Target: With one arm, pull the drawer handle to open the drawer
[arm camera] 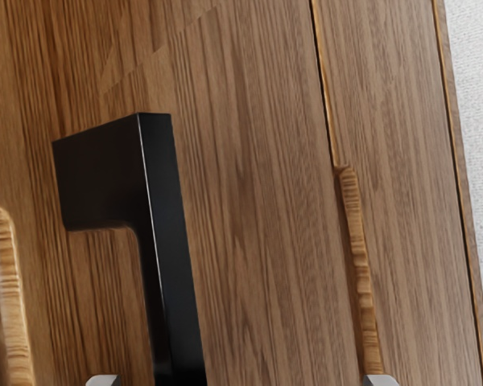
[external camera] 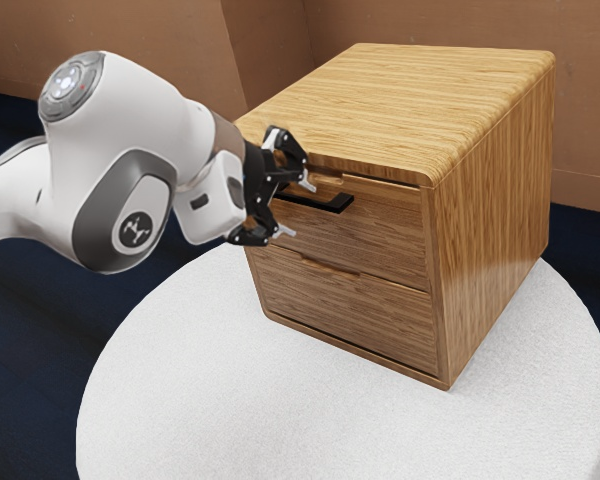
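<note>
The black two-finger gripper (external camera: 292, 208) of the white arm stands at the front of the light-brown wooden cabinet (external camera: 460, 120), which sits on the round white table (external camera: 280, 400). The claw is apart: one finger is above and one below the near end of the flat black bar handle (external camera: 315, 203), so that the bar lies in the gap between them. In the wrist view the two grey fingertips (arm camera: 103, 379) show on either side of the handle (arm camera: 157, 241) and neither seems to touch it. The hand is turned this way, I think, because the bar runs across the upper drawer (external camera: 370, 235) and must be taken from two sides. This drawer looks shut, flush like the lower drawer (external camera: 350, 300); closing and pulling are not yet done.
</note>
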`<move>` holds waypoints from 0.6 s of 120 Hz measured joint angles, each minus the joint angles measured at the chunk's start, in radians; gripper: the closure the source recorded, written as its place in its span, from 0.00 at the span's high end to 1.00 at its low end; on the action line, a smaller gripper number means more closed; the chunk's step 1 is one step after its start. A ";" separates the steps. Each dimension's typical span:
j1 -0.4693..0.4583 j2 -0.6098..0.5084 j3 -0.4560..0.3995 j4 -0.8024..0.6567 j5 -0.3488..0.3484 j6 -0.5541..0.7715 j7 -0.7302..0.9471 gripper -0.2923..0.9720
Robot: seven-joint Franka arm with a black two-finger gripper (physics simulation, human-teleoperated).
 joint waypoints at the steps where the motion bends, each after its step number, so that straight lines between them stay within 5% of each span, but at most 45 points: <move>1: 0.000 0.000 0.000 0.000 0.000 0.000 0.000 0.52; 26: -0.001 0.003 0.000 0.000 -0.001 -0.001 0.002 0.52; 72: 0.000 -0.001 0.001 -0.002 0.000 -0.003 0.004 0.39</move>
